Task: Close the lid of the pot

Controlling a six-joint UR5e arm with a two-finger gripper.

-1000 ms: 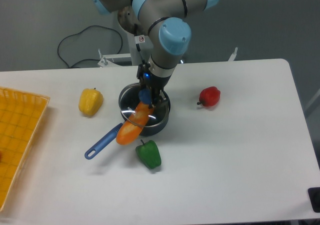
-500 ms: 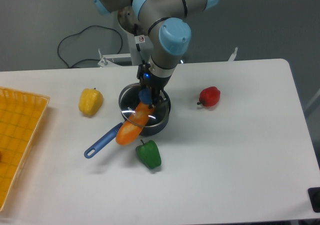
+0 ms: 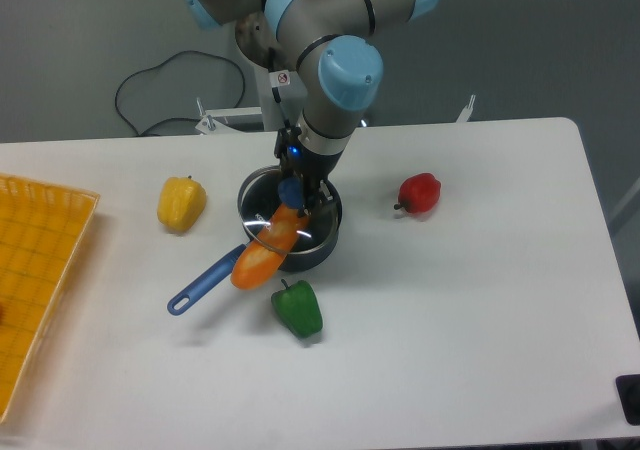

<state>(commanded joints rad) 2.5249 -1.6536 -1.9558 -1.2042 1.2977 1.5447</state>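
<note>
The dark grey pot (image 3: 322, 232) stands mid-table, its long blue handle (image 3: 205, 282) pointing to the lower left. An orange pepper (image 3: 266, 251) lies across the pot's front rim and sticks out over it. The glass lid (image 3: 303, 235) shows only as a thin metal rim and glints. It sits tilted over the pot, on top of the orange pepper. My gripper (image 3: 297, 192) comes straight down from above and is shut on the lid's blue knob (image 3: 290, 191).
A green pepper (image 3: 297, 308) lies just in front of the pot, a yellow pepper (image 3: 181, 203) to its left and a red pepper (image 3: 419, 193) to its right. An orange mesh basket (image 3: 30, 280) sits at the left table edge.
The tip of the pot's blue handle has crept slightly to the left. The gripper, lid and peppers look the same.
</note>
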